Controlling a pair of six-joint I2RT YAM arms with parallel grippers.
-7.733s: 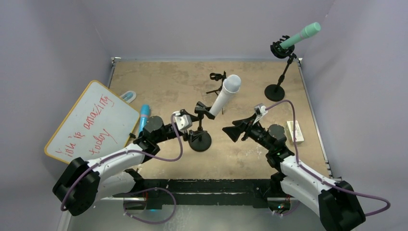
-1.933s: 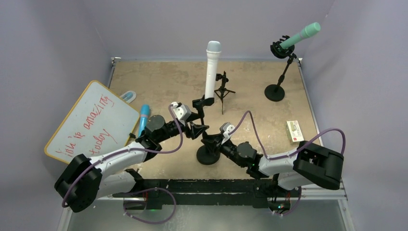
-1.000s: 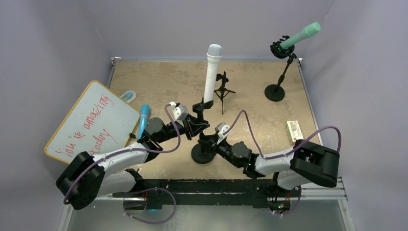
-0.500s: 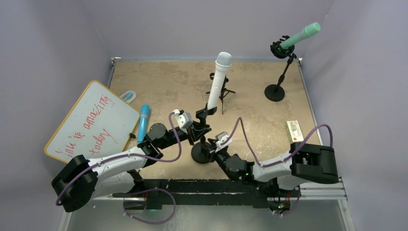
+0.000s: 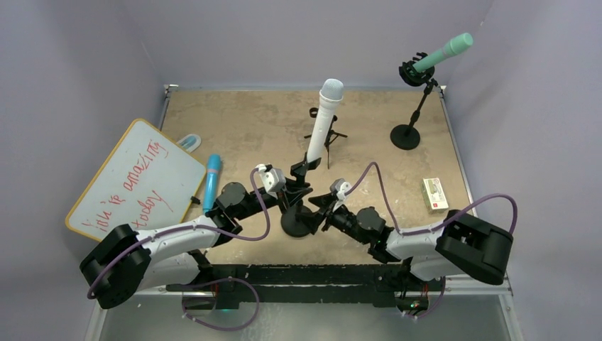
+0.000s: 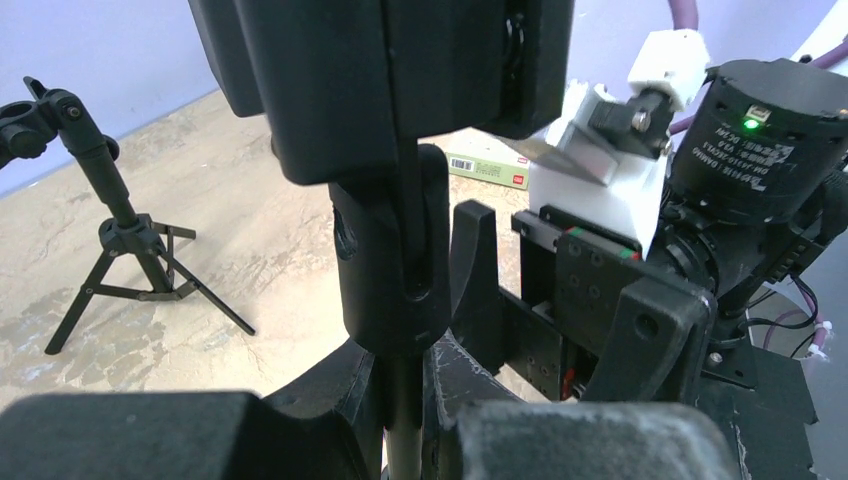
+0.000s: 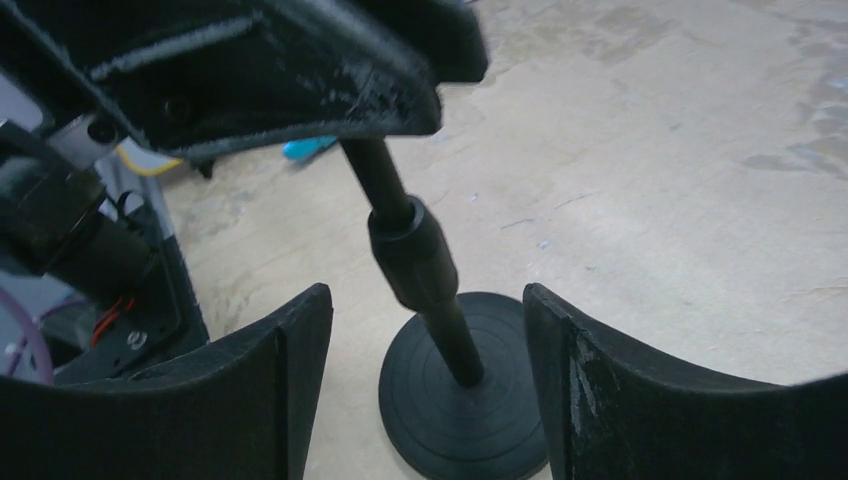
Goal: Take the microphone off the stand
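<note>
Top external view: white microphone point(image 5: 323, 121) sits clipped in its stand point(image 5: 297, 224), tilted, mid-way across the tabletop point(image 5: 234, 121). My left claw point(image 5: 291, 193) is clenched on the stand's pole. My right claw point(image 7: 425, 300) is released, straddling the pole without contact. Whiteboard point(image 5: 135, 181) reads "this is amazing today" in red.

The microphone point(image 5: 321, 126) is white with a grey mesh head; its stand point(image 5: 296, 222) is black. The whiteboard point(image 5: 179, 168) carries red handwriting.

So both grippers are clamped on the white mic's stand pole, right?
No: the right gripper is open, its fingers either side of the pole without touching, as the right wrist view shows. The left gripper is clamped on it.
</note>
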